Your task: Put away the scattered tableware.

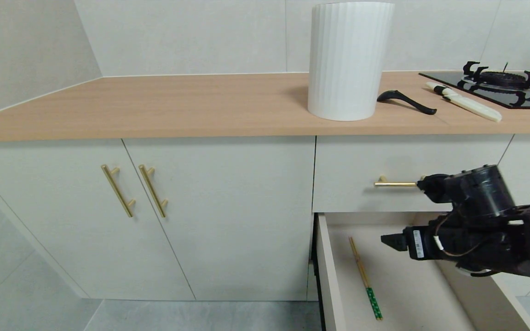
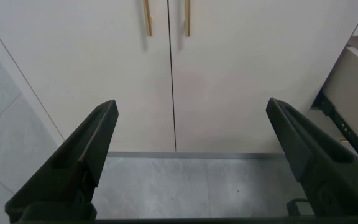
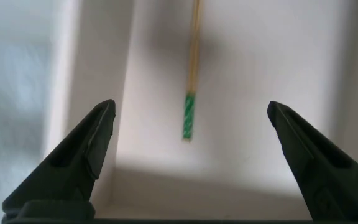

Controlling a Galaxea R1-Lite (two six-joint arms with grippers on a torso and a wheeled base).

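- Chopsticks [image 1: 365,278] lie in the open drawer [image 1: 331,276], green ends toward its front.
- Right end effector [image 3: 191,112] hangs above them, fingers spread and empty.
- Left end effector [image 2: 191,111] is spread too, facing the cabinet doors [image 2: 229,74].
- Black spoon [image 1: 405,101] and knife [image 1: 465,102] lie on the counter [image 1: 177,105] beside a white ribbed vessel [image 1: 348,59].

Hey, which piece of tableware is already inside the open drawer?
The green-tipped chopsticks: they lie in the drawer, while the black spoon and the white knife lie on the countertop.
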